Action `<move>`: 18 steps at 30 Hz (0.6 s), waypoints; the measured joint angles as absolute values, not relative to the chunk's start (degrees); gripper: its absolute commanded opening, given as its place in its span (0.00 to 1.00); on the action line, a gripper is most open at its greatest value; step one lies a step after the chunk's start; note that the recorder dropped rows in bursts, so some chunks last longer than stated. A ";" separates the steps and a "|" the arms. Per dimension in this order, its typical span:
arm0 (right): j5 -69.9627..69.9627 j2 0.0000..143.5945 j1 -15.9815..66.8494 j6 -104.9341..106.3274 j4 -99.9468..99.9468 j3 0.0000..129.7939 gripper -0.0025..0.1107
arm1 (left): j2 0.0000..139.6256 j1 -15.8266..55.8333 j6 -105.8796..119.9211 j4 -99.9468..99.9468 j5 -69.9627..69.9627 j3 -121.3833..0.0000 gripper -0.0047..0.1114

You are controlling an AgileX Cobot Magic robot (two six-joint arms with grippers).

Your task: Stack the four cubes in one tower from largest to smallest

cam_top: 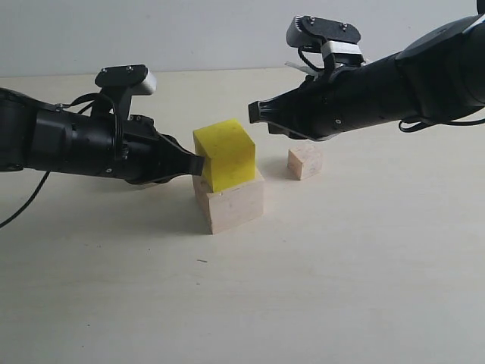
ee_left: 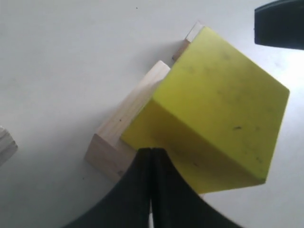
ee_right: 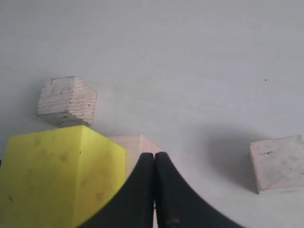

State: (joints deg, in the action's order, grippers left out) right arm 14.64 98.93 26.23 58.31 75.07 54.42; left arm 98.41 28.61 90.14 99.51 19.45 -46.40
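Note:
The yellow cube (cam_top: 223,155) sits on the large pale wood cube (cam_top: 229,205), turned askew and overhanging one edge (ee_left: 218,104). My left gripper (cam_top: 198,164) is shut with nothing between its fingers, and its tips (ee_left: 151,151) press the yellow cube's side low down, just above the pale cube (ee_left: 128,123). My right gripper (cam_top: 255,112) is also shut and empty, hanging in the air just right of the yellow cube's top (ee_right: 57,175). The small tan cube (cam_top: 305,161) lies on the table to the right. The layered plywood cube (ee_right: 66,101) stands left of the stack, mostly hidden in the exterior view.
Both arms reach in low from either side of the stack on a pale tabletop (cam_top: 318,288). The right gripper's dark tip (ee_left: 280,23) shows in a corner of the left wrist view. A corner of the plywood cube (ee_left: 4,142) shows at that view's edge.

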 measured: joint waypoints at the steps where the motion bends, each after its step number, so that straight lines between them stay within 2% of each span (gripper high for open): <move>1: 14.64 98.93 26.23 58.31 75.07 54.42 0.02 | 98.41 28.61 90.43 99.51 19.35 -46.40 0.04; 18: 14.64 98.93 26.23 58.31 75.07 54.42 0.02 | 98.41 28.61 90.93 99.51 17.87 -48.37 0.04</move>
State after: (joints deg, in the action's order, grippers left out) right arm 14.64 98.93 26.23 58.31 75.07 54.42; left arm 98.41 28.61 90.93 99.51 17.87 -48.37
